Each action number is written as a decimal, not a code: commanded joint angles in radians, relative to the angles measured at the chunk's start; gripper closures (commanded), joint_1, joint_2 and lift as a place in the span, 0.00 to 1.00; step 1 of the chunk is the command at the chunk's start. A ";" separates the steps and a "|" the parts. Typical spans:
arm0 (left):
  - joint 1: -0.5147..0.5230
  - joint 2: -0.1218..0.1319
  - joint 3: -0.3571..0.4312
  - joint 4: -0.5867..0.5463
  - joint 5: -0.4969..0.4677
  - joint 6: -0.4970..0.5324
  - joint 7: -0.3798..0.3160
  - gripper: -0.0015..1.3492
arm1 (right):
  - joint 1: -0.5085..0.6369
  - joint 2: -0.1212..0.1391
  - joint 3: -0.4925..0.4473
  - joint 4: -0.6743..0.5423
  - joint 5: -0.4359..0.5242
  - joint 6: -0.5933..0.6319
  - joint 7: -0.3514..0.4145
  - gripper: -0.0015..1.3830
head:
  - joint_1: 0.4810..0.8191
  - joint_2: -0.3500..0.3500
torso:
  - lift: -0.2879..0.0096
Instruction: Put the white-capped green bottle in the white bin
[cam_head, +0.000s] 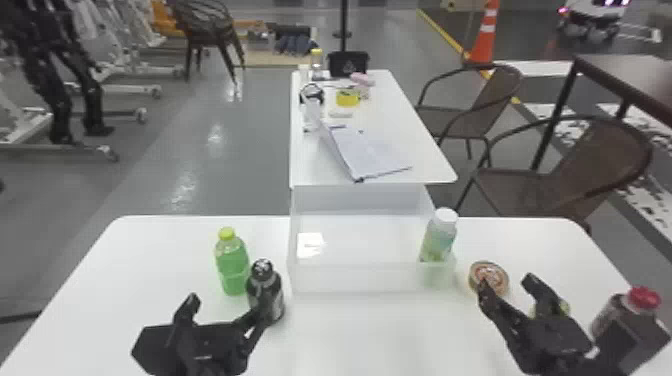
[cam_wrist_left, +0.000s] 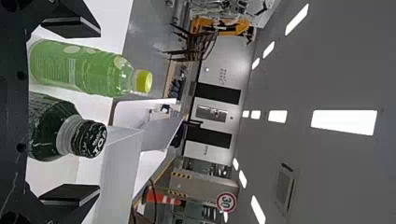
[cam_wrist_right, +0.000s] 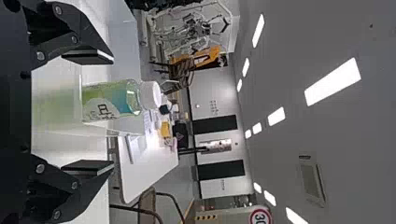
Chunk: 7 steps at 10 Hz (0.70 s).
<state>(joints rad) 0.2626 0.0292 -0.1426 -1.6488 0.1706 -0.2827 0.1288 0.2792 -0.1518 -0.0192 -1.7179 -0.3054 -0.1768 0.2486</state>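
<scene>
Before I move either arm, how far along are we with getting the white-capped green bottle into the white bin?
Placement looks done: the white-capped green bottle stands in the white bin, its lower part seen through the wall. Nothing is in hand: the left gripper and right gripper are open, with no finger touching a bottle. Probably all that's left is drawing the arms clear.

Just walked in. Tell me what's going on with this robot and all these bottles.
Nothing is being held right now. The white-capped green bottle stands inside the white bin, by its near right corner, so the job looks done. The right claw is partly open, just back from the bin. The left claw is open too, near the black-capped bottle and the yellow-capped green one.
</scene>
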 joint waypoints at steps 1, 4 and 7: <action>0.000 0.000 0.000 0.001 0.000 -0.003 0.000 0.09 | 0.081 -0.008 -0.002 -0.071 -0.017 0.031 0.000 0.34 | 0.20 0.50 | 0.63; 0.001 0.000 0.002 0.006 -0.002 -0.012 0.000 0.09 | 0.147 -0.022 -0.002 -0.121 -0.028 0.076 0.006 0.34 | 0.20 0.50 | 0.63; 0.004 -0.002 0.003 0.006 -0.005 -0.015 0.000 0.09 | 0.138 0.003 -0.001 -0.120 0.006 0.066 0.003 0.35 | 0.20 0.50 | 0.63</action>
<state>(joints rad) 0.2656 0.0276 -0.1404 -1.6429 0.1666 -0.2963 0.1288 0.4155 -0.1542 -0.0200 -1.8403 -0.3001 -0.1096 0.2527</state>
